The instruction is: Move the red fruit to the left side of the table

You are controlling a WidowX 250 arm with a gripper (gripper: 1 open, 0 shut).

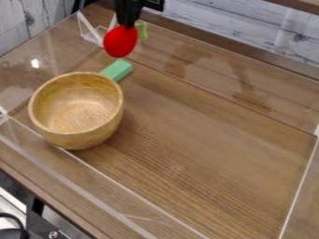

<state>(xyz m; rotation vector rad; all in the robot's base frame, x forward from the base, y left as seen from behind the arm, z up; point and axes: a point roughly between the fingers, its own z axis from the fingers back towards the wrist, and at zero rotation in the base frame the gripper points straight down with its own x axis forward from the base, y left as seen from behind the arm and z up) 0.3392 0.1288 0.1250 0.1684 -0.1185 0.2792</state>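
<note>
The red fruit, small, round and bright red with a bit of green at its top, hangs above the far left part of the table. My gripper comes down from the top edge and is shut on the fruit's upper end, holding it clear of the wood. The fingertips show in front of the fruit's top. The fruit hangs just beyond the flat green block and behind the wooden bowl.
A wooden bowl stands at the left, with a flat green block touching its far rim. Low clear acrylic walls edge the tabletop. Bare wood stretches across the middle and right.
</note>
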